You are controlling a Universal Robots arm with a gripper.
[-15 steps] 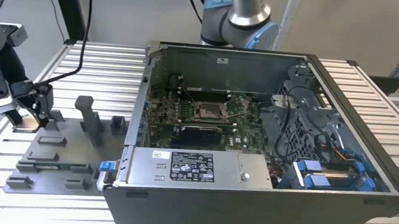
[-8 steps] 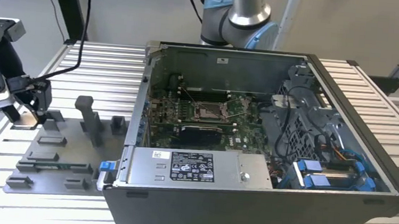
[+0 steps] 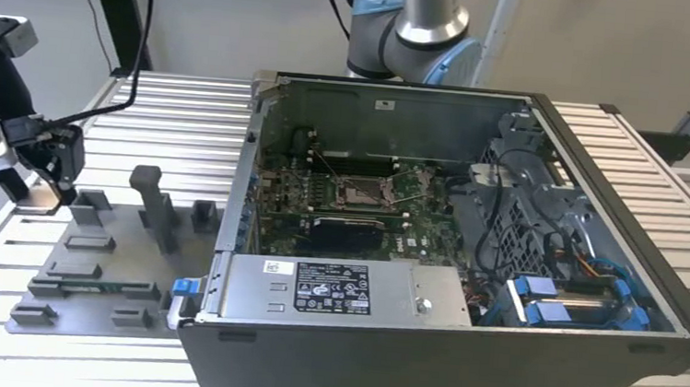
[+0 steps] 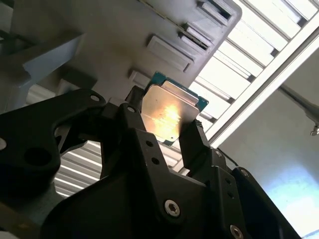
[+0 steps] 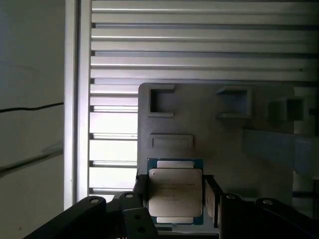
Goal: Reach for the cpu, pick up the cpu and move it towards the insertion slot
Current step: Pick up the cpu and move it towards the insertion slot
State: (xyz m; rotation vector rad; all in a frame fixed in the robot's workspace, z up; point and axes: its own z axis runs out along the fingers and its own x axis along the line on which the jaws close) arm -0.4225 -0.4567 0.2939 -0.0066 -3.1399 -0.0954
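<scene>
I'm holding the cpu (image 5: pixel 175 186) by opposite edges, pincer (image 5: pixel 175 195) clenching it. It's looking light, stiff, probably fragile.

No print legible anywhere. Dark label (image 3: pixel 331 289) with white marks and symbols, plus a small white sticker (image 3: pixel 275 266) just beside it, both on the metal power supply box (image 3: pixel 251 295) at the near edge of the open computer case (image 3: pixel 430 371) in the exterior view: lines too fine to make out. Faint engraved rows on the metal top of the cpu (image 5: pixel 175 191) in the first wrist view, characters not decipherable
</scene>
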